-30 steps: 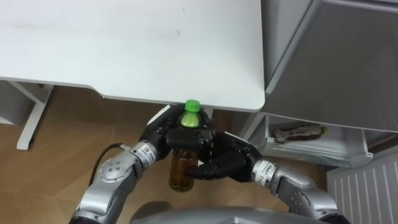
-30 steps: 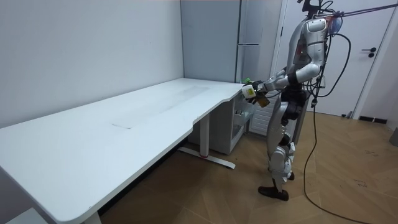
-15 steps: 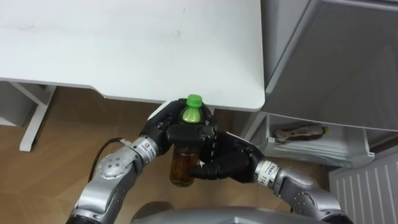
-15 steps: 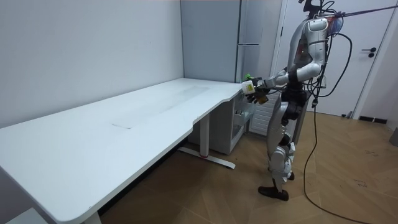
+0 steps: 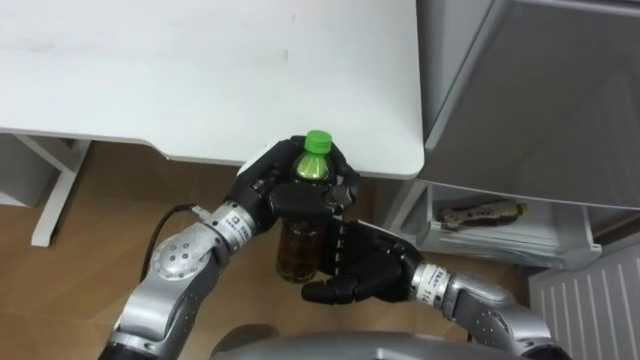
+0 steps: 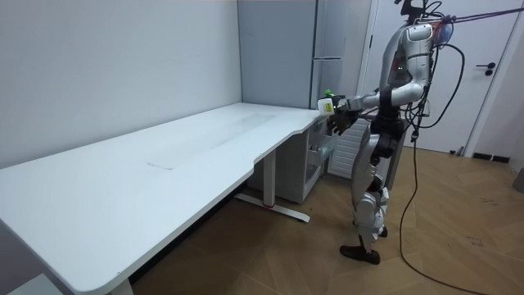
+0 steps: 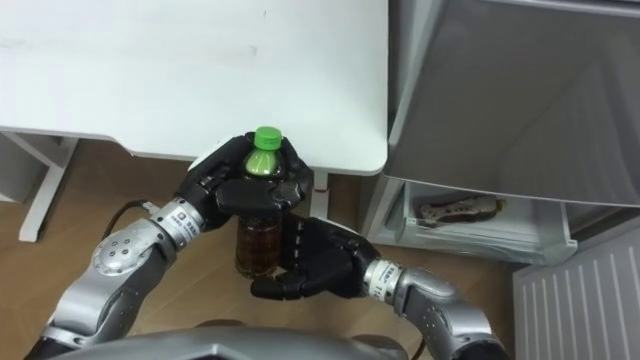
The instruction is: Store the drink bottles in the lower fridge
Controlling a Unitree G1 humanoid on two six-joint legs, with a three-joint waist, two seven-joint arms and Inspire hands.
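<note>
My left robot hand (image 5: 283,196) is curled round the top of one bottle (image 5: 300,252), which stands upright just off the tabletop's (image 5: 200,80) near right corner, over bare floor (image 5: 100,225). My right robot hand (image 5: 362,272) waits loose-fingered just right of its base. Right of that corner the fridge's (image 5: 530,110) lower compartment stands open, and a wrapped packet (image 5: 483,212) lies inside. That makes one bottle.

The bottle (image 5: 298,255) holds amber-brown drink under a bright green cap (image 5: 317,142) — white table (image 5: 150,70), brown wooden floor (image 5: 90,230)
</note>
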